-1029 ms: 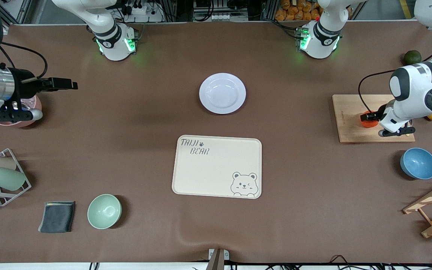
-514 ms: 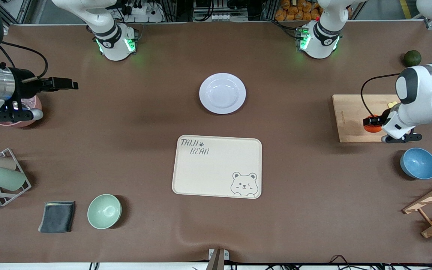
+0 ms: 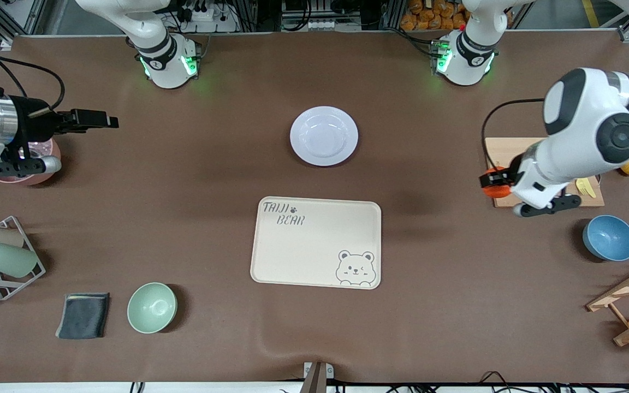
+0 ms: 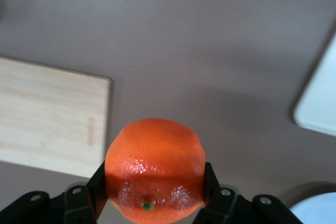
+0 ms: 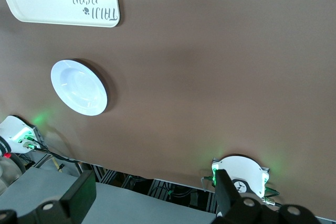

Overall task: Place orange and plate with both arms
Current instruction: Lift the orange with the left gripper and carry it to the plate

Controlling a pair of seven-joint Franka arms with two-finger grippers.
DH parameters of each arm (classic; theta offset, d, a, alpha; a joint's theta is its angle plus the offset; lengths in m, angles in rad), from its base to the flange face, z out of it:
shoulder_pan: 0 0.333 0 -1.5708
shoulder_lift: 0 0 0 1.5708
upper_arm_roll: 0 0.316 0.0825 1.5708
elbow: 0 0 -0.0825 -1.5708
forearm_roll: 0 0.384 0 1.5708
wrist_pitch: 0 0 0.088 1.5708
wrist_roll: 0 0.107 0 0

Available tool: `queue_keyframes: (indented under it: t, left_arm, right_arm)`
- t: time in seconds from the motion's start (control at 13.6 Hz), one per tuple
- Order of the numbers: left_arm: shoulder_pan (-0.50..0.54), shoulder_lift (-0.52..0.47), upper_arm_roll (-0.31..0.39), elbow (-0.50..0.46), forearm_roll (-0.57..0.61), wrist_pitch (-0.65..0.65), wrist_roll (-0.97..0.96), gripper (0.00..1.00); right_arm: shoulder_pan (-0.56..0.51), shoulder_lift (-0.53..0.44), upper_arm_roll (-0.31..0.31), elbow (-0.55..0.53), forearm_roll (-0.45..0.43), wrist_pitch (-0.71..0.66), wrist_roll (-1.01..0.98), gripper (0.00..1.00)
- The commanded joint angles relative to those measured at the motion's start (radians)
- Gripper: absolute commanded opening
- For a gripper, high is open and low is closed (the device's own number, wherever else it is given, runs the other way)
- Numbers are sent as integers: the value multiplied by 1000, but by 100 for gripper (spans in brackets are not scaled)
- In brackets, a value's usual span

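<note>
Brown matting covers the whole table [image 3: 183, 218], with the plate [image 3: 324, 136] lying bare between the two bases, farther from the front camera than the cream tray [image 3: 315, 242]; the left gripper [image 3: 493, 182] pinches the orange [image 3: 492, 185] between its fingers [image 4: 210, 179], and in the left wrist view the fruit fills the grip with matting below it; a second ago the orange sat low on the wooden board [image 3: 511, 158], half a second ago it was still over that board, and now it hangs over the board's edge toward the table's middle; so the pick is done and the carry has begun, I judge, with the plate a good way off yet; the right gripper [image 3: 89, 118] has barely shifted, hovering over the matting at the right arm's end beside the pink bowl [image 3: 47, 164], its fingers [image 5: 79, 195] spread wide with nothing between them; it waits, the plate untouched.
</note>
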Motion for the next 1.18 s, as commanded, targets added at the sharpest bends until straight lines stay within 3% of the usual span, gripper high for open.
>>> queue_keyframes:
  t: [0.0, 0.59, 0.88, 1.1]
  left_arm:
    - [-63, 70, -32, 53, -21, -32, -160, 0]
    - [-321, 126, -32, 33, -75, 20, -589, 0]
    - [-439, 140, -32, -55, -104, 190, -783, 0]
    - [-523, 211, -32, -53, -103, 256, -894, 0]
  right_arm:
    - [-3, 30, 1, 38, 21, -9, -4, 100]
    - [14, 71, 4, 81, 19, -3, -4, 100]
    - [36, 82, 4, 82, 15, 0, -2, 100]
    - [52, 90, 4, 81, 15, 13, -2, 100]
